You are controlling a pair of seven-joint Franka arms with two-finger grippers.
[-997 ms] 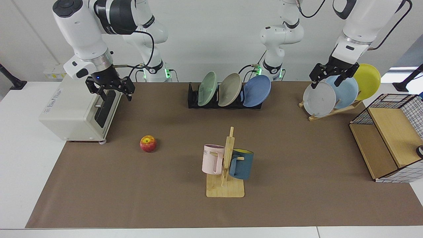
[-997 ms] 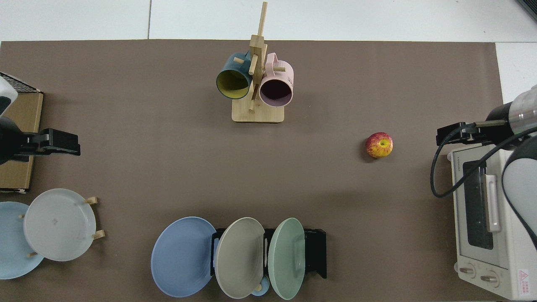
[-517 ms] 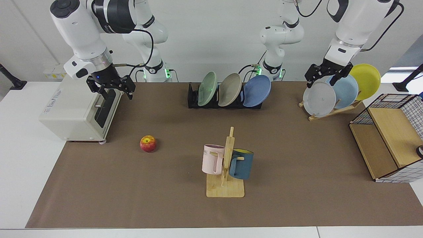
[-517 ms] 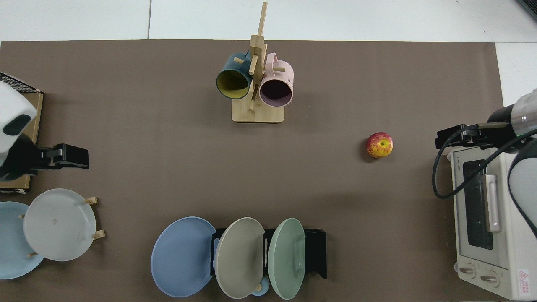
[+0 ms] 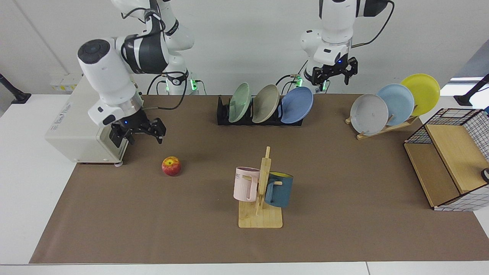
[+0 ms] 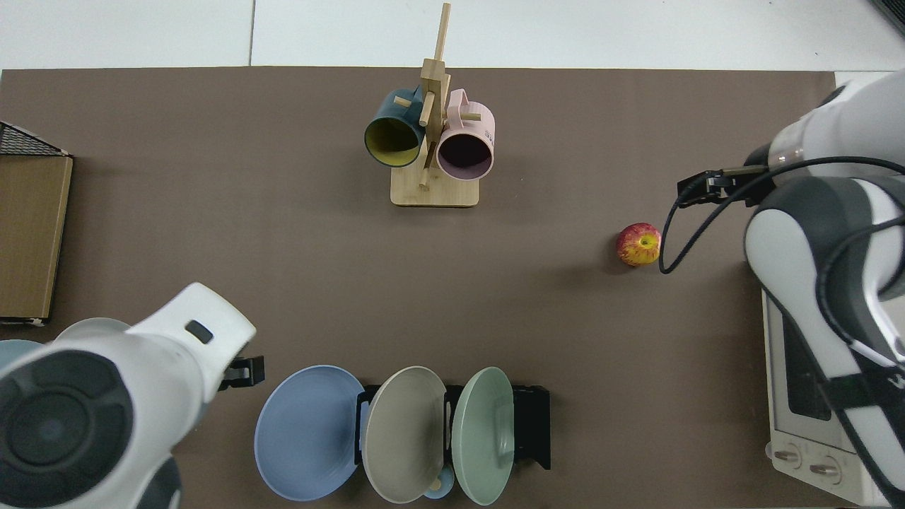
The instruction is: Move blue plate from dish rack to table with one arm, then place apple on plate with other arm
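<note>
The blue plate (image 5: 297, 105) (image 6: 307, 433) leans in the end slot of the black dish rack (image 5: 223, 114) (image 6: 532, 424) at the back of the table's brown mat (image 5: 344, 183). My left gripper (image 5: 331, 79) hangs open in the air well above the table, off to the side of the plate, touching nothing; in the top view the arm's body hides most of it. The red-and-yellow apple (image 5: 171, 165) (image 6: 639, 244) lies on the mat. My right gripper (image 5: 143, 137) (image 6: 707, 187) is open and empty, well above the mat, between the oven and the apple.
A green plate (image 5: 239, 102) and a beige plate (image 5: 265, 103) share the rack. A mug tree (image 5: 261, 191) with two mugs stands mid-mat. A wooden stand (image 5: 382, 128) holds grey, sky-blue and yellow plates. A toaster oven (image 5: 76, 130) and a wire-and-wood shelf (image 5: 450, 160) flank the mat.
My left gripper has swung from the wooden plate stand toward the blue plate. My right gripper has dropped lower and moved closer to the apple.
</note>
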